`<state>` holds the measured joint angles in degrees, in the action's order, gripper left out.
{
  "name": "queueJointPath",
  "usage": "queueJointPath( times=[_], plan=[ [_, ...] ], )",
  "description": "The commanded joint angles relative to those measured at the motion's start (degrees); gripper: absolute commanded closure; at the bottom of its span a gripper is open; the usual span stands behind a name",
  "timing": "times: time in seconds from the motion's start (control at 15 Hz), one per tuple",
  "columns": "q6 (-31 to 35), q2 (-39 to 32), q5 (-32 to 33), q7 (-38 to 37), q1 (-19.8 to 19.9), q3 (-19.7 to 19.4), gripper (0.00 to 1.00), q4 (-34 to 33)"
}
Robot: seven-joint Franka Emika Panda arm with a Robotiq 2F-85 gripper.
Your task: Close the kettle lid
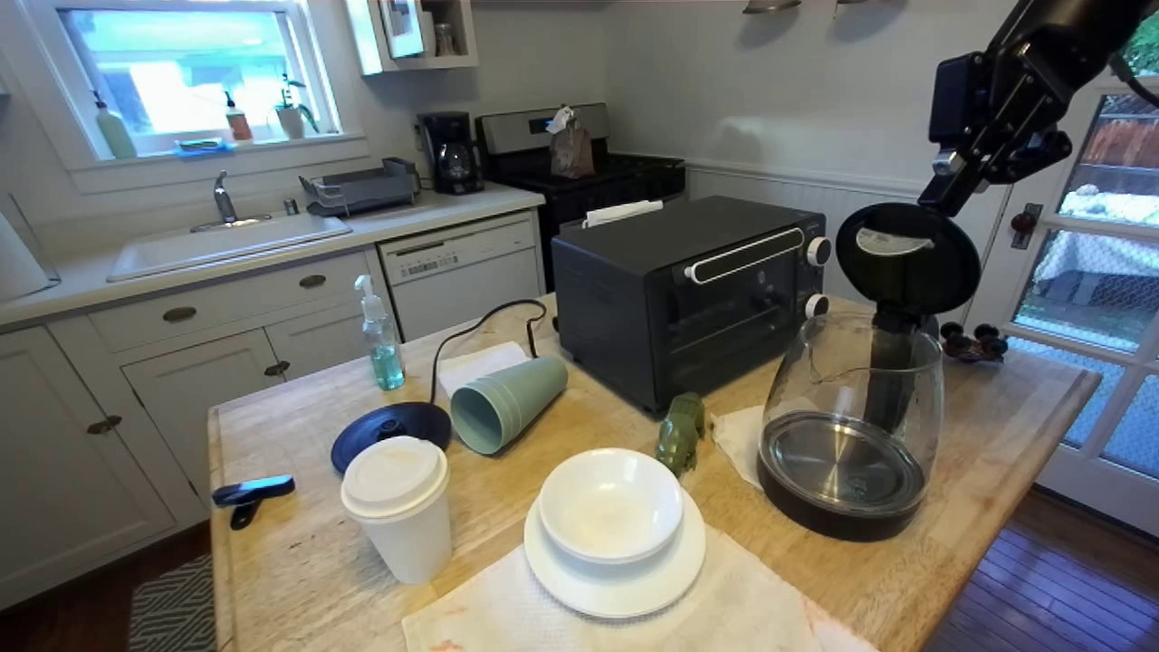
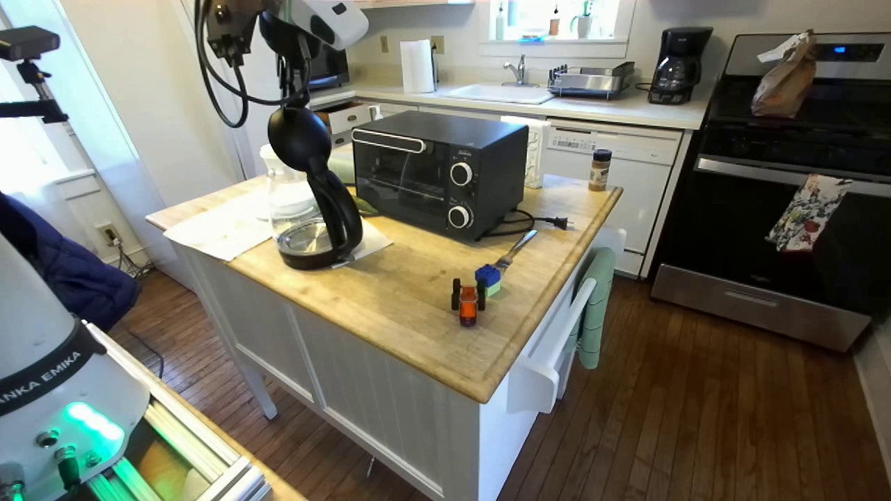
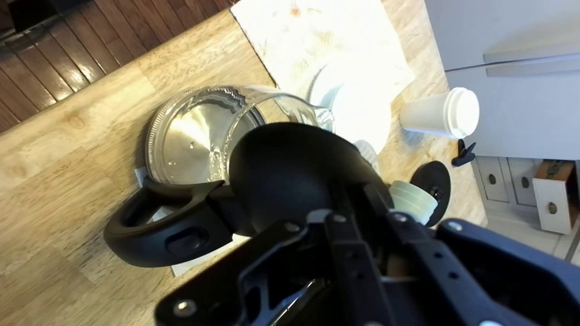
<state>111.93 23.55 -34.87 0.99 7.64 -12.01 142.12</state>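
The clear glass kettle with a dark base and black handle stands upright on the wooden table; it also shows in the wrist view. Its round black lid stands open, nearly upright on its hinge above the handle. The lid also shows in an exterior view and, from its outer face, in the wrist view. My gripper is at the lid's upper rim, on its outer side. Its fingers look shut with nothing seen between them. I cannot tell whether the tips touch the lid.
A black toaster oven stands beside the kettle. A white bowl on a plate, a green figure and a white cup are on the table. A toy car sits behind the kettle. The table edge is near the kettle.
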Motion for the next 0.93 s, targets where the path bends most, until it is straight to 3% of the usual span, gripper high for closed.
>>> queueJointPath(
  times=[0.0,0.87],
  plan=[
    [-0.1,-1.5,-1.0,2.3,-0.9,0.7,1.00,-1.4],
    [2.0,-5.0,0.8,4.1,-2.8,4.7,1.00,-1.1]
  ],
)
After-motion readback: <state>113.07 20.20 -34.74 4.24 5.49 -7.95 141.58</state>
